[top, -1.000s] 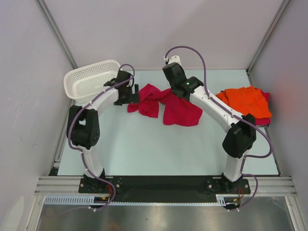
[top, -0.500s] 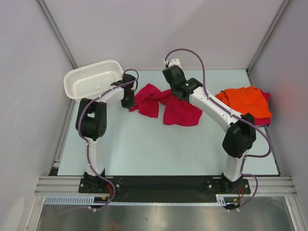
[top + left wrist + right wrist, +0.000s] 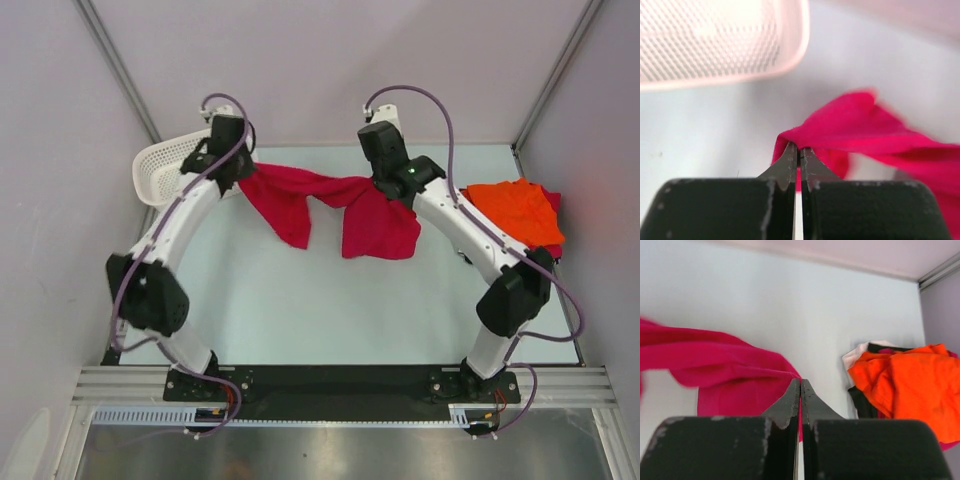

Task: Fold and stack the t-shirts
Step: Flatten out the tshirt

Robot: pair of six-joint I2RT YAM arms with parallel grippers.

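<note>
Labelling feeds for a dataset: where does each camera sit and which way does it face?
Top external: above and behind the bases, looking down on the table; both arms show.
Left wrist: on that arm, looking past the shut left gripper to the white plastic mesh basket.
Right wrist: on that arm, past the shut right gripper to the bright orange cloth t-shirt.
Shared: crimson cloth t-shirt, pinched by both.

Overhead looks down from behind the near edge across the whole desk (image 3: 300,300); wrist cameras ride low and close, facing outward, and all three share the crimson shirt (image 3: 375,225).
</note>
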